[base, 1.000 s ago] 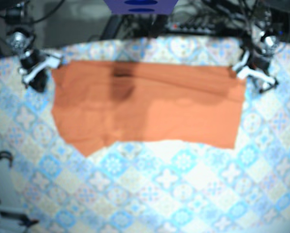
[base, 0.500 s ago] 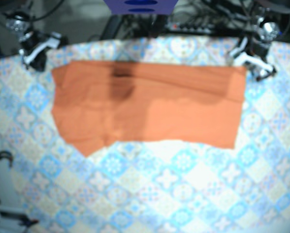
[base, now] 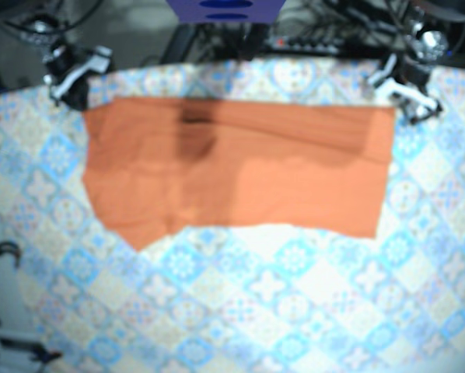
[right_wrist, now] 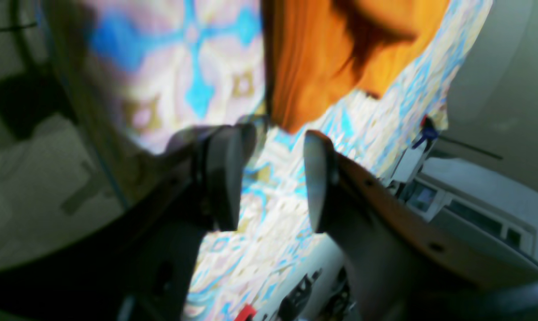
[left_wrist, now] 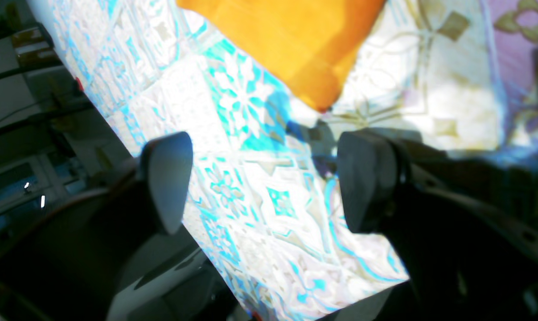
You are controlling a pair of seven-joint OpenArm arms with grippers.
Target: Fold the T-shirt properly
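Looks down past parted, empty jaws onto the blue-patterned tabletop [right_wrist: 260, 249]. Shows a corner of the orange T-shirt [right_wrist: 313, 67] just beyond the gap, near the tips, apart from both. Blurred throughout, dark fold across the orange.

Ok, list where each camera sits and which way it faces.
Left wrist: rides behind the open left gripper, looking past it at a shirt corner on the patterned cloth.
Right wrist: rides behind the open right gripper, looking past it at another shirt corner.
Base: overhead, looking down on the whole cloth; both grippers show near the shirt's far corners.
Shared: all three show the orange shirt and the cloth.
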